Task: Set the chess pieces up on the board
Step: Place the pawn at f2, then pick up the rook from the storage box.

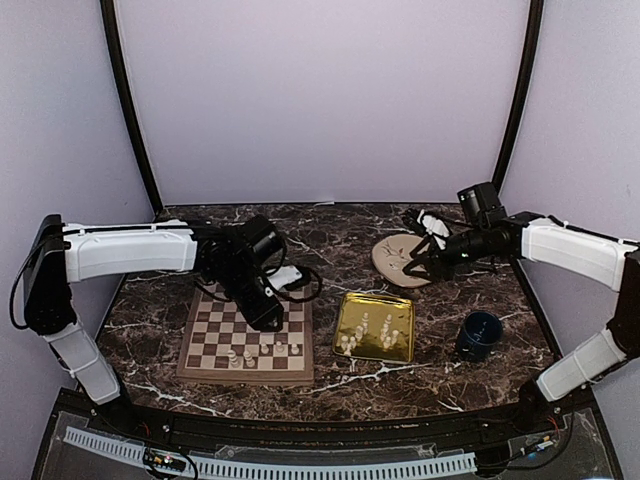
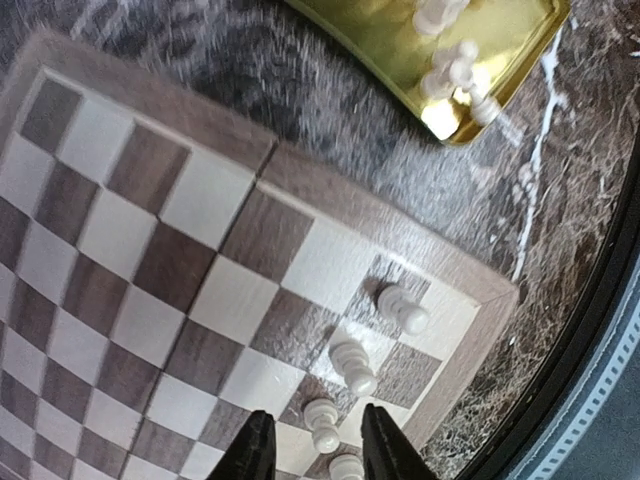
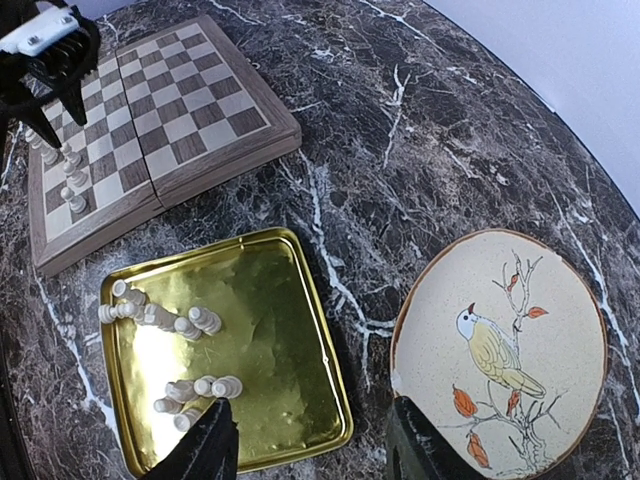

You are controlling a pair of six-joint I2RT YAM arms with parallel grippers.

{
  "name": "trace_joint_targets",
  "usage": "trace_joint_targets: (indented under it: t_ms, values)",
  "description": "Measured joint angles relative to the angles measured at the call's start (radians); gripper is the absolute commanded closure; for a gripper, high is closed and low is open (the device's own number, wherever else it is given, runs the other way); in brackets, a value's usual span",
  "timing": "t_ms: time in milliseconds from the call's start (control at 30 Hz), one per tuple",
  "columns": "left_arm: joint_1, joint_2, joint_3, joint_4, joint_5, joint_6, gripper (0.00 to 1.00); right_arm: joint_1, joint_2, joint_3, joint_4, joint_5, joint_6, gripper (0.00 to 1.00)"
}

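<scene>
The wooden board (image 1: 215,330) lies front left, with several cream-white chess pieces (image 1: 265,351) standing along its near right edge. My left gripper (image 1: 270,320) hovers over them. In the left wrist view it is open (image 2: 315,450), its fingers either side of one pawn (image 2: 322,425) without touching it. Two more pieces (image 2: 353,365) stand beyond on the board (image 2: 150,230). More pieces (image 1: 368,330) lie in the gold tray (image 1: 404,312). My right gripper (image 1: 412,268) is open and empty (image 3: 310,450) above the round plate.
A round plate with a bird picture (image 1: 395,255) lies behind the tray, under my right gripper (image 3: 500,350). A dark blue cup (image 1: 478,333) stands right of the tray. The tray's corner also shows in the left wrist view (image 2: 520,40).
</scene>
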Motion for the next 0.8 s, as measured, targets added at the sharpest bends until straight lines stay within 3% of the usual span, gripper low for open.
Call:
trace_joint_targets:
  t_ms: [167,367,500,633,800]
  values:
    - [0.011,-0.037,0.094,0.062,-0.035,0.05,0.68,0.029,0.096,0.171,-0.107,0.016,-0.025,0.54]
    - [0.064,-0.039,0.136,0.251,-0.122,0.071,0.67,0.12,0.225,0.361,-0.222,0.038,-0.063,0.59]
    - [0.158,-0.096,0.054,0.394,-0.095,0.041,0.64,0.213,0.296,0.382,-0.285,0.08,-0.084,0.63]
    - [0.248,-0.24,-0.099,0.512,-0.09,0.023,0.5,0.31,0.349,0.382,-0.346,0.13,-0.095,0.62]
    - [0.241,-0.342,-0.163,0.574,-0.117,0.016,0.48,0.402,0.389,0.406,-0.393,0.18,-0.102,0.62]
